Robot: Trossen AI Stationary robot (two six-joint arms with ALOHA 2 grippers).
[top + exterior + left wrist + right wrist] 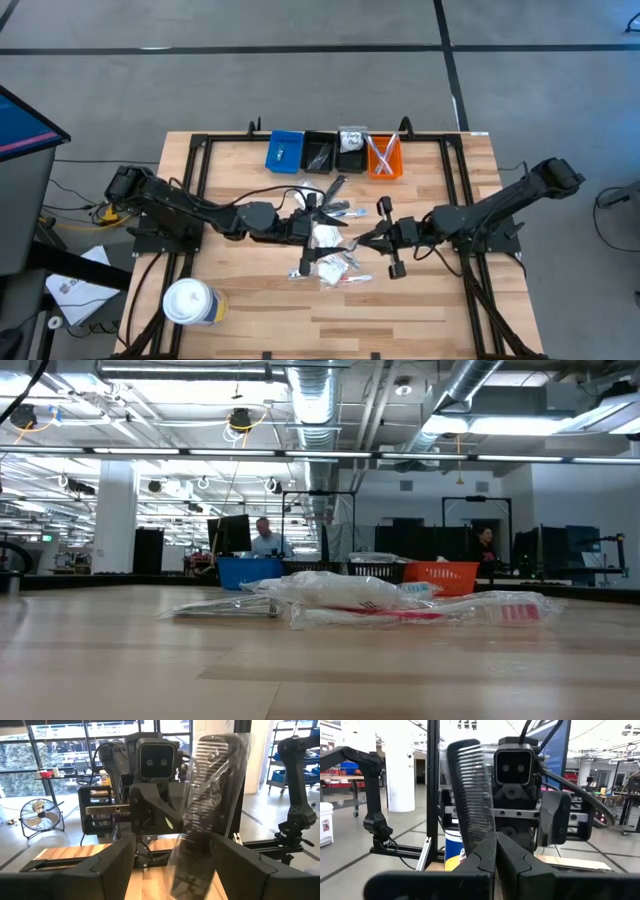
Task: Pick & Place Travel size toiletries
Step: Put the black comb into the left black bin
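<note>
The right gripper is clamped shut on the lower end of a thin black plastic comb sealed in a clear, glossy sleeve. The comb stands upright above the middle of the bench, its fine, even teeth showing through the wrapper. The left gripper faces it from the left partly open, one blocky dark finger on each side of the sleeve without pressing it. Only the right gripper appears to carry the comb.

On the pale wooden bench, below and just near of the two grippers, lies a loose pile of travel size toiletries: crinkled white and clear plastic sachets, flat and soft, with slim red and white sticks among them. More dark combs and sleeves lie just beyond the grippers.

Four small rectangular bins line the far edge:
- A blue bin on the left, with perhaps one small item.
- A black bin, contents dark and hard to tell.
- A second black bin with white sachets.
- An orange bin with slim pale and red sticks.

A large white cylindrical tub with a yellow label lies at the near left corner.

Sorting looks partly done: a few items are binned, this comb is in the air, and most of the pile is left.
</note>
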